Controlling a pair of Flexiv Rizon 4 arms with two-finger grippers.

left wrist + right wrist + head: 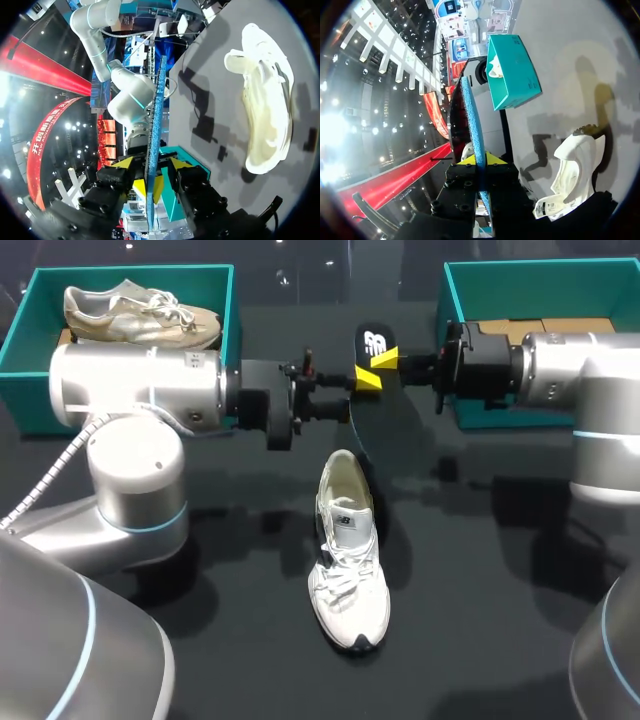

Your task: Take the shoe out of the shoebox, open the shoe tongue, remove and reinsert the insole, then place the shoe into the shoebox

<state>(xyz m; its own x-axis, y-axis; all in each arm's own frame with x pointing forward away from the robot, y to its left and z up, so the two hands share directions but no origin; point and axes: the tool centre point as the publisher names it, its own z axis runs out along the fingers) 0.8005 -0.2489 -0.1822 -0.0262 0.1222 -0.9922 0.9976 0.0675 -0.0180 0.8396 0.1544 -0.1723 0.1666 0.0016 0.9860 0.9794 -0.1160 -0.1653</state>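
Insole [374,343] is held roughly flat above the surface [500,570] in the head view, pinched by our right pincer while our left pincer [365,378] closes around it; we judge this a handover between arms. The shoe [348,560] lies on the surface below them, well apart.

Left wrist view: the insole [156,125] runs edge-on between the tips of the left pincer [150,186], the shoe [267,100] off beside.

Right wrist view: the right pincer [479,161] presses on the insole [471,115], the shoe [572,175] beside it.
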